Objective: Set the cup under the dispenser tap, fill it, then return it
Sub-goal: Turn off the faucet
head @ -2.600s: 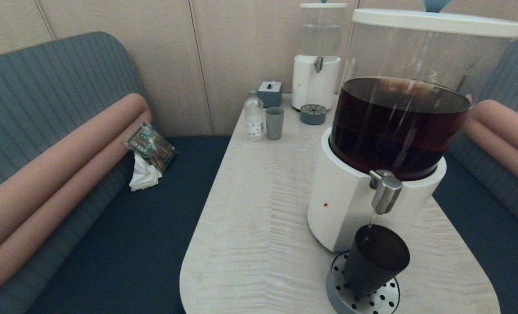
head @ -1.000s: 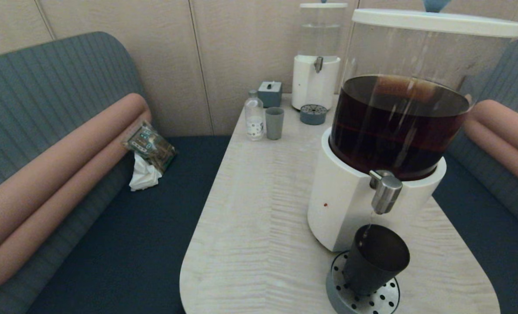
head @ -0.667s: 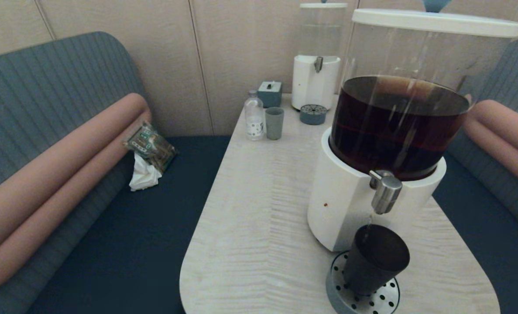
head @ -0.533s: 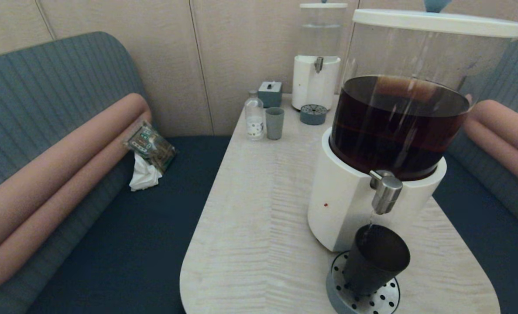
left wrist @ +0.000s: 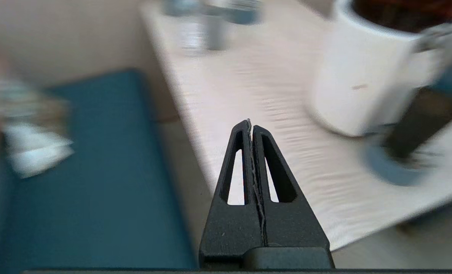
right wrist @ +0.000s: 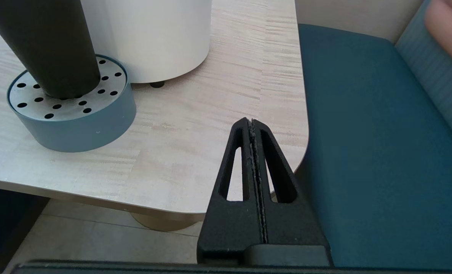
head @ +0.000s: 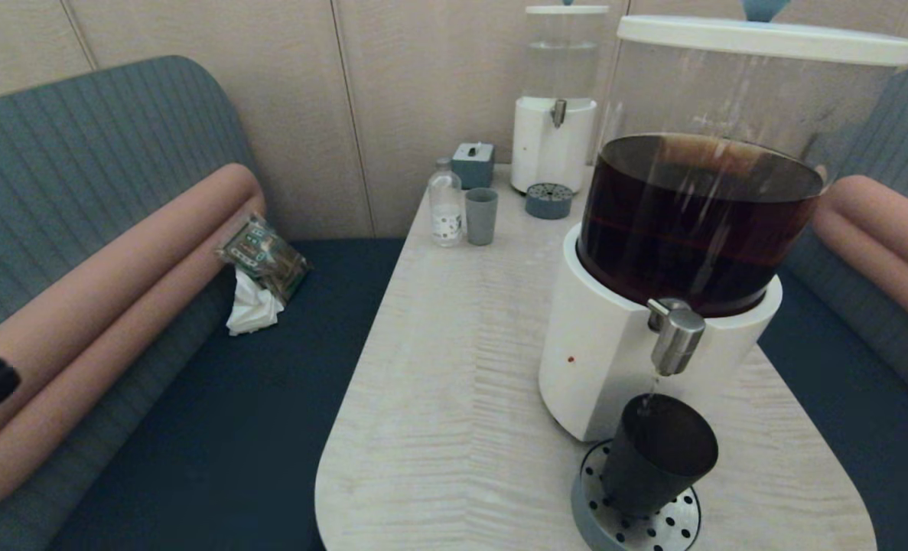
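The dark tapered cup stood on the perforated drip tray, directly under the brushed-steel dispenser tap, a thin stream falling into it. The left gripper (fingers pressed together, holding nothing) hung off the wooden table's near-left edge, above the blue bench seat. The right gripper, likewise closed and empty, sat parked beside the table's near-right corner.

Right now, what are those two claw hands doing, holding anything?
Left gripper: closed, holding nothing, off the table's edge.
Right gripper: closed, holding nothing, parked by the table corner.
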Motion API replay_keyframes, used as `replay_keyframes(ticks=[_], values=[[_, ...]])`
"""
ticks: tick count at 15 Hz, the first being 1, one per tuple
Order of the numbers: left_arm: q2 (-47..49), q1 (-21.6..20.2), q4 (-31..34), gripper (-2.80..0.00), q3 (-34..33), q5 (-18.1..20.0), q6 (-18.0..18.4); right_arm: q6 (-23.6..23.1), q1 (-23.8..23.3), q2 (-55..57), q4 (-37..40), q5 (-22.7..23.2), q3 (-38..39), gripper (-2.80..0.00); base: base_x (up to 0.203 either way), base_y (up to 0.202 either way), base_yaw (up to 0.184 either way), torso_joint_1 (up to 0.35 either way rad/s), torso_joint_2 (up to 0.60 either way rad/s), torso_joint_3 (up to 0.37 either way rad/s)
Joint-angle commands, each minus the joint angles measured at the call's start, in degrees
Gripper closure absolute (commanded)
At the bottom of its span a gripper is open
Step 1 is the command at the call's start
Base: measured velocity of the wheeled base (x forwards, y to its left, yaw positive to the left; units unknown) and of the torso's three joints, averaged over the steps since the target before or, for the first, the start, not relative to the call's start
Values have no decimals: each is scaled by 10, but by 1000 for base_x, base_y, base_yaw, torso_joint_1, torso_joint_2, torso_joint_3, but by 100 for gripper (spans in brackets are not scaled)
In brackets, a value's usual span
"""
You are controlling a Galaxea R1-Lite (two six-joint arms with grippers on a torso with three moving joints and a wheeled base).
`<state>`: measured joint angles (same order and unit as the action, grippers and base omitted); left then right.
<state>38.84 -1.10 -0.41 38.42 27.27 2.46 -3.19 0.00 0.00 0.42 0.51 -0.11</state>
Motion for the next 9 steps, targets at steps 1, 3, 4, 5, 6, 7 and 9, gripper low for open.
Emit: replay_keyframes(ticks=[1,3,4,5,6,7,9], values=[[134,5,2,0,58,42,-7,-1,0,1,0,0,0,0,0,0,0,0,0,0],[191,59,2,0,112,48,-48,-1,0,1,0,0,0,0,0,0,0,0,0,0],[217,88,-3,0,132,35,-84,-1,0,1,0,0,0,0,0,0,0,0,0,0],[236,112,-13,0,143,29,-95,-1,0,1,0,0,0,0,0,0,0,0,0,0],[249,127,-28,0,145,37,-88,-1,0,1,0,0,0,0,0,0,0,0,0,0],[263,141,-41,0,144,71,-68,-1,0,1,0,0,-1,0,0,0,0,0,0,0],[295,175,-47,0,148,101,-4,-1,0,1,0,0,0,0,0,0,0,0,0,0]])
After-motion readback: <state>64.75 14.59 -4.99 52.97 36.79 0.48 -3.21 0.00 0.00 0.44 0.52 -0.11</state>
